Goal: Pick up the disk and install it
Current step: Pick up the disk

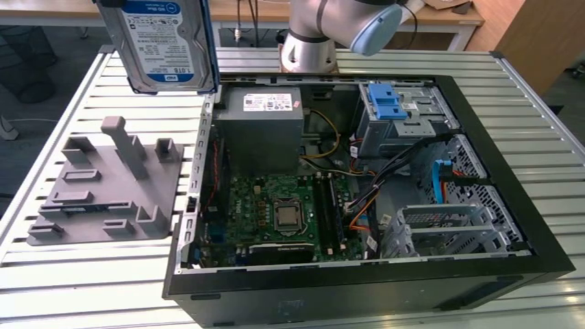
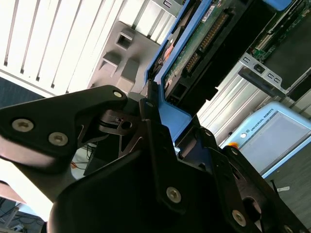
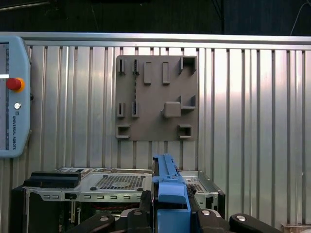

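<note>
- My gripper (image 3: 171, 206) is closed narrow on the disk (image 1: 169, 44). In both wrist views my two black fingers (image 2: 153, 145) clamp its blue carrier frame from either side.
- One disk: it hangs upright in the air, raised off the table (image 1: 73, 274). It is at the far side on the exterior view's left, and in that view it shows by the far left corner of the computer case (image 1: 366, 288).
- The disk is a flat silver rectangle with a white-and-blue label turned toward the exterior camera. Bright blue frame runs along its edges. The second wrist view shows its other face, a green circuit board with a row of connector pins.
- One computer case lies open on the slatted metal table with its side panel off.
- Inside the case I count one grey power supply box (image 1: 265, 130) with a white sticker at the far left. There is one green motherboard (image 1: 274, 205) nearer than it, and one drive cage (image 1: 393, 103) with blue latches at the far right.
- One grey fixture plate (image 1: 92, 199) lies flat on the table, just beside the case on the exterior view's left, with several upright pegs and slots.
- One teach pendant (image 3: 14, 121) with a red button lies on the table in the first wrist view.
- One arm (image 1: 316, 34) stands at the far edge of the table.
</note>
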Controlling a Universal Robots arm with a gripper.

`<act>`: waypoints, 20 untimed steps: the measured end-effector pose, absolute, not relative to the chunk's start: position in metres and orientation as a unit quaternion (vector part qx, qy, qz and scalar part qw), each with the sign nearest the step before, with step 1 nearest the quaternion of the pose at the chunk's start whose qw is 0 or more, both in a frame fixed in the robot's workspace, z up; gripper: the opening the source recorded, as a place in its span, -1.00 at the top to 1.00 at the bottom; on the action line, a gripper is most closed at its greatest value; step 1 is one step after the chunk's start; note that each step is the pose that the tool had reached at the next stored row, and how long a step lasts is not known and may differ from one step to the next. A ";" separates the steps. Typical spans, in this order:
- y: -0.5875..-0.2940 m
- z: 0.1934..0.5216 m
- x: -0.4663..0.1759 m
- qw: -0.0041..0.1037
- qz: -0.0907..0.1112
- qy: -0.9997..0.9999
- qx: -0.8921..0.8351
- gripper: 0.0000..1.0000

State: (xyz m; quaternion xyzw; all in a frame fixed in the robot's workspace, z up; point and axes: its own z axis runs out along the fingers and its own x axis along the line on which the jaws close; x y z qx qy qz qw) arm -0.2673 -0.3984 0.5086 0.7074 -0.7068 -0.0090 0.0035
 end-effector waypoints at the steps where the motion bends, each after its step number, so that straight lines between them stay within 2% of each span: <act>1: -0.398 0.509 -0.267 0.004 -0.009 -0.707 0.707 0.27; 20: -0.399 0.509 -0.255 0.003 -0.009 -0.707 0.707 0.27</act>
